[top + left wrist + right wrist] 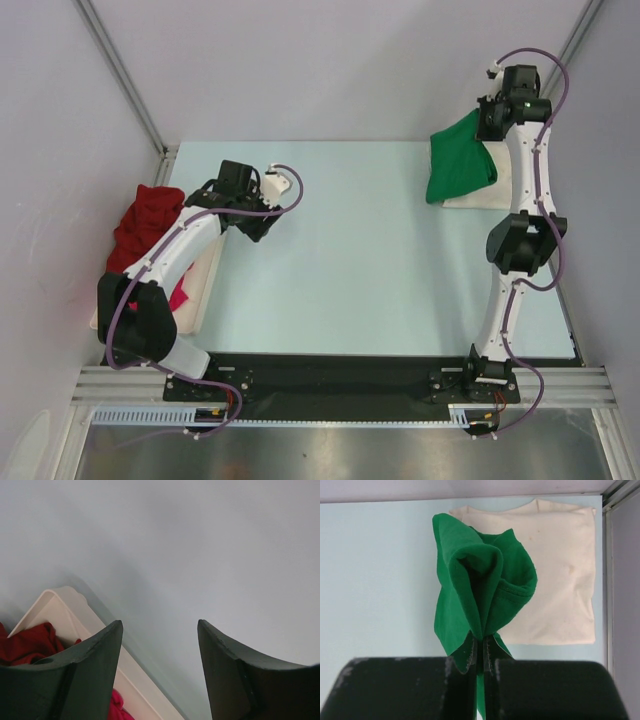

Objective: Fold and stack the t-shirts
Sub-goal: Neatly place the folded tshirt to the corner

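Note:
My right gripper [481,642] is shut on the bright green t-shirt [480,587], which hangs bunched from its jaws above the folded cream-white t-shirt [557,570] at the table's far right. In the top view the green shirt [458,160] drapes over the cream-white one [478,196], below the right gripper [496,118]. My left gripper [159,630] is open and empty over bare table, near the tray at the left [258,222]. The dark red t-shirt [145,220] lies crumpled in the tray, also in the left wrist view [27,642]. The magenta pink t-shirt [180,295] peeks out beneath my left arm [120,705].
A shallow cream tray [205,285] sits at the table's left edge, its corner in the left wrist view [60,600]. Grey walls and metal posts enclose the pale blue table [360,260]. A metal rail [607,580] runs close beside the cream-white shirt.

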Available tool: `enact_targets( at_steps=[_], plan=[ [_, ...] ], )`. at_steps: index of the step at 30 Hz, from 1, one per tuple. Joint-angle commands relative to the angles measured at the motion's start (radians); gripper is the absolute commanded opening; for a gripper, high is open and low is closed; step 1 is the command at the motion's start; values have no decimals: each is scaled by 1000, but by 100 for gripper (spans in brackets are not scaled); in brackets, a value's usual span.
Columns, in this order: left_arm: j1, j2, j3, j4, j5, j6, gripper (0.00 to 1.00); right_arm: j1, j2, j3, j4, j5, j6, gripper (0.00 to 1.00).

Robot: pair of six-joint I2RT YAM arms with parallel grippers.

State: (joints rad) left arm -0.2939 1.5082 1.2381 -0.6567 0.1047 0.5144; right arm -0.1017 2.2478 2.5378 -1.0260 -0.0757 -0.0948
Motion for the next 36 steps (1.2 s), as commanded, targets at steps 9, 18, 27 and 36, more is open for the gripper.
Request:
enact_targets(
  at_steps=[9, 18, 27, 36],
  plan=[
    [6, 12, 24, 19, -22, 15, 67, -67, 18, 47, 78, -15, -115, 0],
    [7, 46, 35, 8, -49, 18, 67, -118, 157, 41, 182, -7, -195, 0],
    [7, 90, 49, 11, -71, 13, 67, -145, 216, 18, 394, 74, -247, 0],
    [7, 127, 55, 9, -86, 21, 67, -167, 263, 15, 472, 134, -255, 0]
  ],
)
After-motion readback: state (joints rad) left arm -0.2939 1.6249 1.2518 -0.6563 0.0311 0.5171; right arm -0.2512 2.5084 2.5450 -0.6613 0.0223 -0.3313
